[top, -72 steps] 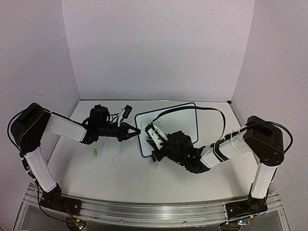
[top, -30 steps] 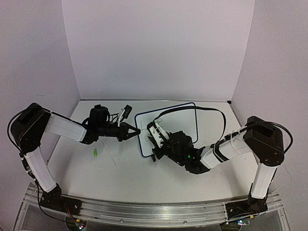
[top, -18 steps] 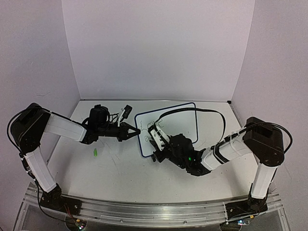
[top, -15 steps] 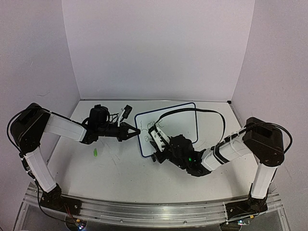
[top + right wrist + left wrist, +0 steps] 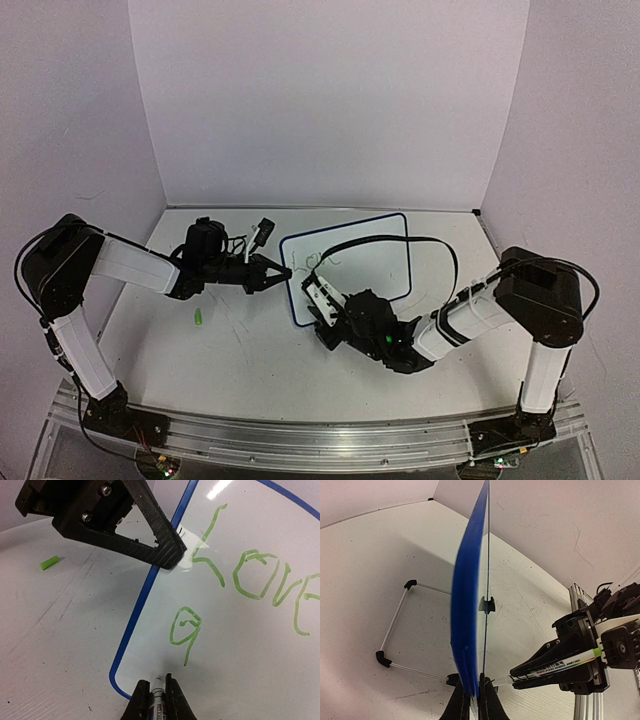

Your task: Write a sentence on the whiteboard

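The whiteboard [image 5: 368,262] stands tilted on the table, white with a blue rim [image 5: 145,597]. My left gripper [image 5: 283,272] is shut on its left edge; in the left wrist view the board [image 5: 469,605] runs edge-on out of the left gripper [image 5: 475,696]. The sentence [image 5: 260,575] reads "Love" in green, with a "g" [image 5: 184,632] below it. My right gripper [image 5: 158,684] is shut on a marker [image 5: 160,694], whose tip sits near the board's lower left corner, just below the "g". From above, the right gripper [image 5: 318,298] is at the board's near left part.
A small green cap [image 5: 199,318] lies on the table left of the board, and shows again as the green cap [image 5: 49,562]. A wire stand [image 5: 395,625] props the board from behind. The right arm's cable [image 5: 400,240] arches over the board.
My right gripper has slid with the marker down the board toward its near left corner, and the "g" now shows clear of it. The left arm and board have not moved.
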Available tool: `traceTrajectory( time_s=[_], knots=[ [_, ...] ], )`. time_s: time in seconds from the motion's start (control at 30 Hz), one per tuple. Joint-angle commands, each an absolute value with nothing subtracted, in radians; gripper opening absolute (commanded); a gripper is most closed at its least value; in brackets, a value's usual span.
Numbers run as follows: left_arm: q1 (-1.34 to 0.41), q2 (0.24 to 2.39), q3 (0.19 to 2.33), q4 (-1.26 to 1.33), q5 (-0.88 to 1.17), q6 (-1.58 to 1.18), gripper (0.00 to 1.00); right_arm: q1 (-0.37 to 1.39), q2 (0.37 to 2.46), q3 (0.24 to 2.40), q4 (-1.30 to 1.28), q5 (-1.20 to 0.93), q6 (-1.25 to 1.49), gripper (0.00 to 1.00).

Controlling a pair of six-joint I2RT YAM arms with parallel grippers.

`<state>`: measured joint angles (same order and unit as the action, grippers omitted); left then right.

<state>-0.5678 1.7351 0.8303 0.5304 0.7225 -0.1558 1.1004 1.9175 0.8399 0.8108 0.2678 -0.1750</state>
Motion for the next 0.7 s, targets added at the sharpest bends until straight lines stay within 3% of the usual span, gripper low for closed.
traceTrajectory(
  time_s=[0.0,0.33,0.67],
  knots=[
    [-0.559,1.715,0.849,0.522,0.664,-0.08,0.0,1.108,1.943,0.894,0.824,0.272,-0.16,0.0],
    [-0.559,1.716,0.847,0.52,0.663,-0.081,0.0,1.108,1.955,0.96,0.83,0.264,-0.188,0.0],
    [-0.559,1.718,0.848,0.52,0.663,-0.079,0.0,1.099,1.796,0.814,0.85,0.3,-0.22,0.0]
  ],
)
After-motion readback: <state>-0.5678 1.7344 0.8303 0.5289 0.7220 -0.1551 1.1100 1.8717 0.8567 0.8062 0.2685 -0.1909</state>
